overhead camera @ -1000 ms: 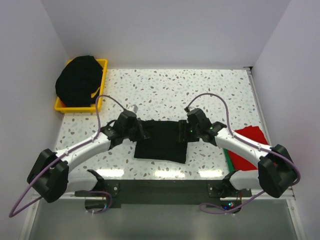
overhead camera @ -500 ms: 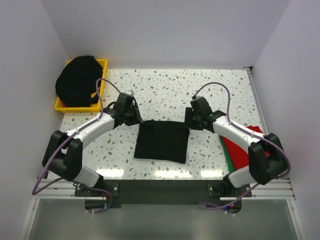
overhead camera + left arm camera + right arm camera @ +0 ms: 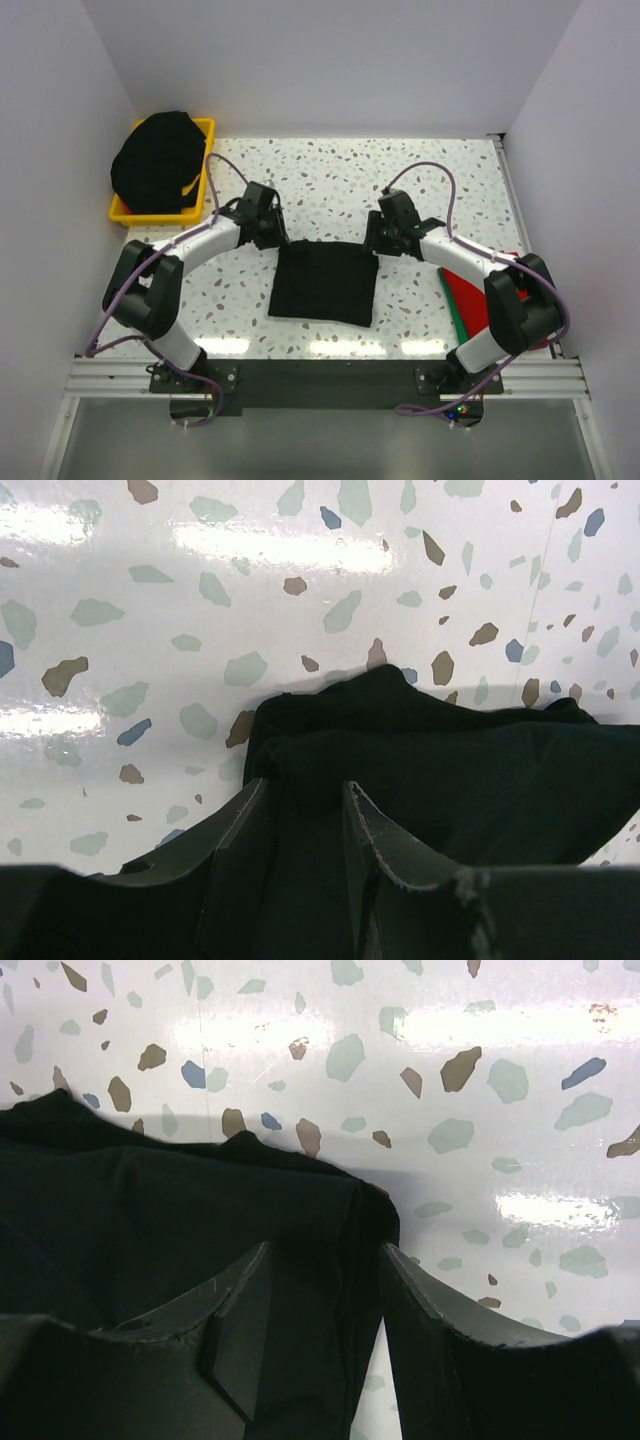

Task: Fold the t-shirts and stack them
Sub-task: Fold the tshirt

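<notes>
A folded black t-shirt (image 3: 322, 283) lies flat as a rectangle in the middle of the table. My left gripper (image 3: 270, 231) is low at its far left corner; in the left wrist view (image 3: 306, 785) the fingers stand a little apart with black cloth (image 3: 440, 770) lying between them. My right gripper (image 3: 375, 236) is at the far right corner; in the right wrist view (image 3: 325, 1248) the fingers are apart around the cloth edge (image 3: 200, 1220), with bare table showing beside one finger. A red t-shirt (image 3: 474, 308) lies at the right edge.
A yellow bin (image 3: 203, 180) at the far left holds a heap of black t-shirts (image 3: 155, 162). A green strip (image 3: 452, 311) runs along the red shirt's left side. White walls close in the speckled table (image 3: 330, 180) on three sides.
Both grippers moved a little farther back at the far corners of the black shirt. The shirt now lies flat and uncovered. The arms have swung back and lowered.
</notes>
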Controlling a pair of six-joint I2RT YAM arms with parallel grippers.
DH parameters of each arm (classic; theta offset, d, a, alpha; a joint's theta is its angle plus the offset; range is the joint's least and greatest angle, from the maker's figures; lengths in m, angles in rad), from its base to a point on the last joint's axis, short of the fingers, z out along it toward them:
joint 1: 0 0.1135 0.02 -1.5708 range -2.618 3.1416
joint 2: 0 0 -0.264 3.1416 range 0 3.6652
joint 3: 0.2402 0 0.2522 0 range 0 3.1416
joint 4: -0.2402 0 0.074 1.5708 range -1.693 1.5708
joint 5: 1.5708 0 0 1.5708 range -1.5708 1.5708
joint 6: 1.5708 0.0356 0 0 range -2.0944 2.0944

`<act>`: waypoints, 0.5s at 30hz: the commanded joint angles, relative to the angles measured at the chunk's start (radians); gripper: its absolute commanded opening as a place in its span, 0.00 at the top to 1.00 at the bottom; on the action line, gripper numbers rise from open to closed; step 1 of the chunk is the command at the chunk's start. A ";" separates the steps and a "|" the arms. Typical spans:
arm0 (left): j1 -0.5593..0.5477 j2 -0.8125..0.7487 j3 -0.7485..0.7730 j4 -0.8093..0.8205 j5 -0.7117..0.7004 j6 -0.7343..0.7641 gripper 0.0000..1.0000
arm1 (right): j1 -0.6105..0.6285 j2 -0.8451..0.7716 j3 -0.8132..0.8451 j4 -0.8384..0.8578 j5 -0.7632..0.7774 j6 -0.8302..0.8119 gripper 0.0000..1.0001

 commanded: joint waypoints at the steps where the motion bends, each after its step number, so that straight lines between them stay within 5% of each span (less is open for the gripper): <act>1: 0.010 0.017 0.056 0.046 0.000 -0.003 0.60 | -0.005 0.017 0.039 0.059 0.015 0.024 0.50; 9: 0.018 0.054 0.078 0.062 -0.009 -0.005 0.62 | -0.006 0.051 0.037 0.102 0.012 0.059 0.53; 15: 0.018 0.075 0.095 0.082 0.018 -0.012 0.79 | -0.006 0.056 0.035 0.108 0.023 0.069 0.65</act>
